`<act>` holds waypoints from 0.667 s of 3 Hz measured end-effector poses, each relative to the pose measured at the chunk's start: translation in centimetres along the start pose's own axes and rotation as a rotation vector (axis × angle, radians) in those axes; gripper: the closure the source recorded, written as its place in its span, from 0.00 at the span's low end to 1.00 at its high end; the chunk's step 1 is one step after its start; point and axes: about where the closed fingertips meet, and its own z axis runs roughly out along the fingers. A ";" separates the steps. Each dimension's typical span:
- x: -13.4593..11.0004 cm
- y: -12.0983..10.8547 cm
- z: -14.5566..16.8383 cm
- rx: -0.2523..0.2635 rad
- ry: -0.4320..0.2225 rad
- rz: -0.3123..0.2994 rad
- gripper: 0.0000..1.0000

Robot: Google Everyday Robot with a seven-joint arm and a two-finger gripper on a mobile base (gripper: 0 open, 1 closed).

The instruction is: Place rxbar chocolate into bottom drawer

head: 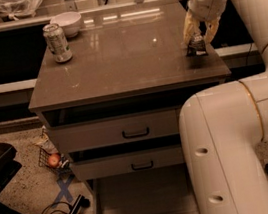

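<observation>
The rxbar chocolate (pixel 197 46), a small dark bar, is held between the yellowish fingers (pixel 187 25) of my gripper (pixel 197 38) at the right edge of the cabinet's countertop (pixel 126 59). The gripper is shut on the bar and holds it just above the surface. The bottom drawer (pixel 102 210) is pulled out at the foot of the cabinet. Its pale floor shows, partly hidden by my arm's white body (pixel 232 154).
A silver-green soda can (pixel 57 42) and a white bowl (pixel 66 23) stand at the countertop's back left. The two upper drawers (pixel 135 129) with black handles stand slightly open. A black chair base (pixel 17 198) and a small wire basket (pixel 54 159) are on the floor at left.
</observation>
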 end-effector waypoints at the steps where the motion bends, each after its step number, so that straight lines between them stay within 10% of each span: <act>1: -0.1 -0.4 -2.8 0.005 -0.048 -0.012 1.00; 2: 1.2 -3.1 -5.7 -0.034 -0.072 -0.011 1.00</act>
